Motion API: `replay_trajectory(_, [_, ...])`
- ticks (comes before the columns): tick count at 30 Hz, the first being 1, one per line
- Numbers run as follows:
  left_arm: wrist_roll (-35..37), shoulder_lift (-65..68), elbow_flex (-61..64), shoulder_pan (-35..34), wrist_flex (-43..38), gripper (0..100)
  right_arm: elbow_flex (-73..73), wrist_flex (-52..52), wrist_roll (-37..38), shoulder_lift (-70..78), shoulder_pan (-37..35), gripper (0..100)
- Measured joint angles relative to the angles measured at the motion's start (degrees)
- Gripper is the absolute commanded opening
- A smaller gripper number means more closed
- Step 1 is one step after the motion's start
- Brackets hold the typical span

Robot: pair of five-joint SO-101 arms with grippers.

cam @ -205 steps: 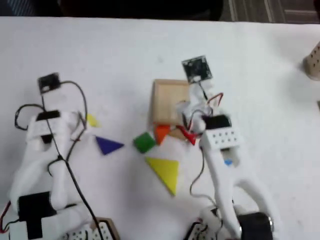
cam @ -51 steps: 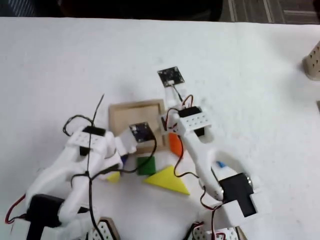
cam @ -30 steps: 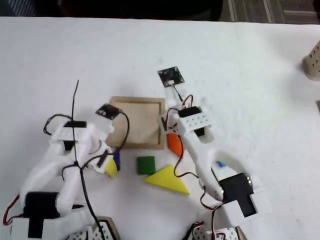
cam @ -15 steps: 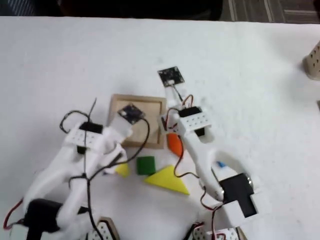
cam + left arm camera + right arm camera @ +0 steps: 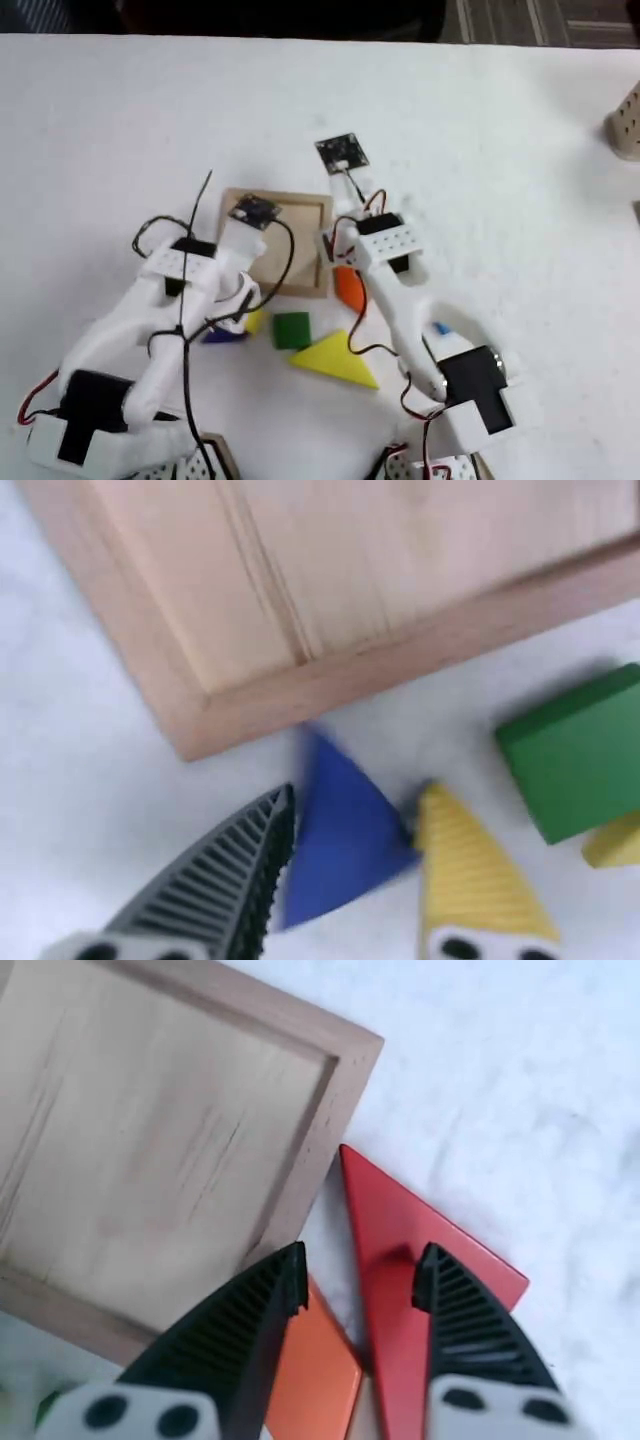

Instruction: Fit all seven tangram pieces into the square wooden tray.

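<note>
the left arm (image 5: 150, 330) rises from the near edge of the white table (image 5: 500, 120), bent at the elbow, with its wrist tipped down at the near left corner of the square wooden tray (image 5: 300, 250); the left gripper (image 5: 357, 798) is clamped on the blue triangle (image 5: 345, 845), a black finger (image 5: 240, 880) against one edge and a yellow finger (image 5: 465, 870) against the opposite corner; the blue triangle lies on the table just outside the tray's rim; the green square (image 5: 575, 750) sits just beside the yellow finger, also outside the tray; the right arm (image 5: 400, 300) stretches from the near right side to the tray's right rim, wrist pointing down; the right gripper (image 5: 357, 1265) is spread apart and grasps nothing, one finger above the red triangle (image 5: 400, 1210), the other over the orange piece (image 5: 320, 1370) by the rim; red and orange lie side by side just beside the tray's outer edge; the large yellow triangle (image 5: 335, 362) rests on the table near the green square
</note>
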Motion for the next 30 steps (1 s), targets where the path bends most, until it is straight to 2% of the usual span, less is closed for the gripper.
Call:
replay_trajectory(10, [-1.49, 0.00, -0.26, -0.18, 0.00, 4, 0.00, 0.00, 0.00, 0.00, 0.00, 17.6])
replay_trajectory(12, [-2.02, 0.00, -0.26, -0.35, 0.26, 8, 0.00, 0.00, 0.00, 0.00, 0.00, 17.6])
replay_trajectory(17, [-10.55, -5.36, -1.05, -4.13, 6.95, 27, 0.00, 0.00, 0.00, 0.00, 0.00, 17.6])
replay_trajectory(21, [-17.32, -17.67, 0.88, -6.51, 11.60, 27, 0.00, 0.00, 0.00, 0.00, 0.00, 17.6])
replay_trajectory(25, [-25.85, -31.21, 8.00, -6.33, 15.82, 27, 0.00, 0.00, 0.00, 0.00, 0.00, 17.6])
replay_trajectory(30, [-33.85, -39.21, 15.65, -8.70, 16.44, 27, 0.00, 0.00, 0.00, 0.00, 0.00, 17.6])
